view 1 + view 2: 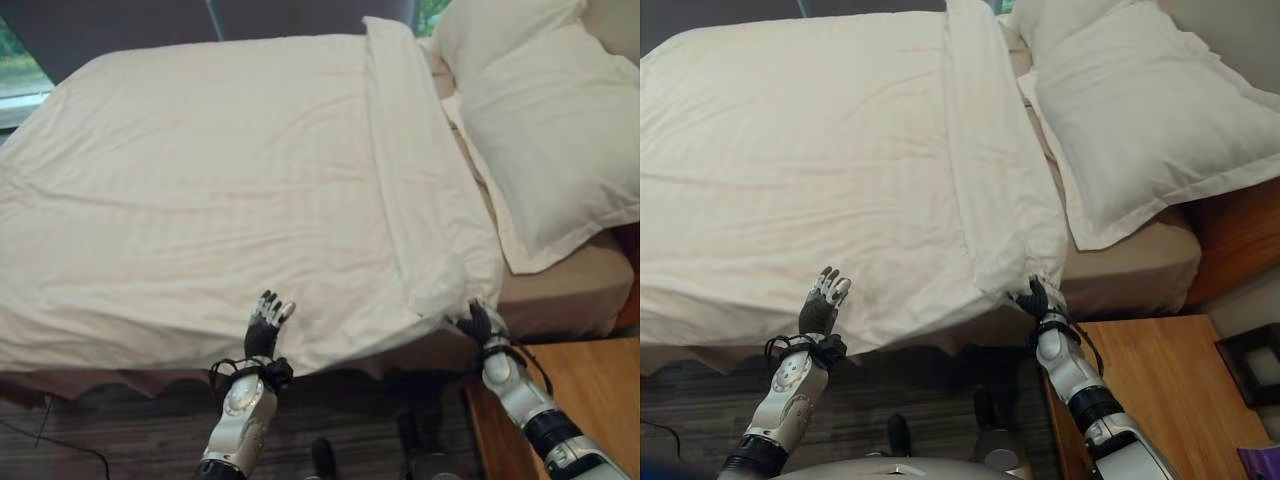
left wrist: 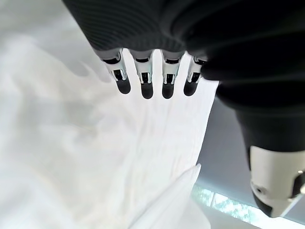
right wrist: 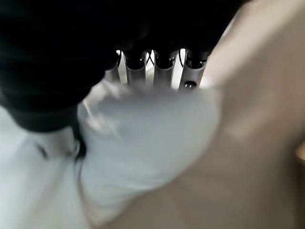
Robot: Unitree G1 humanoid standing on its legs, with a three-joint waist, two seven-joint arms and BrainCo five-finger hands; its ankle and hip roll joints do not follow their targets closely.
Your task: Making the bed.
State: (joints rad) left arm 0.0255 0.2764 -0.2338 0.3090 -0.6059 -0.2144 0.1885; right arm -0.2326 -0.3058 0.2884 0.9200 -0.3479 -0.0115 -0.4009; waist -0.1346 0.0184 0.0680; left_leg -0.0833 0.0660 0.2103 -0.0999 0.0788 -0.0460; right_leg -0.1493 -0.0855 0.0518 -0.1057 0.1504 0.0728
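A cream duvet (image 1: 220, 180) lies spread flat over the bed, its top edge folded back in a band just short of the two white pillows (image 1: 545, 130), with a strip of tan fitted sheet (image 1: 1130, 265) bare below them. The right hand (image 1: 1038, 300) has its fingers curled round the duvet's near folded corner at the bed's edge, while the left hand (image 1: 822, 302) is raised with fingers straight and holds nothing, in front of the hanging near edge. A wooden nightstand (image 1: 1160, 385) stands beside the bed over dark wood flooring (image 1: 120, 440), and a window (image 1: 15, 65) shows beyond the far side.
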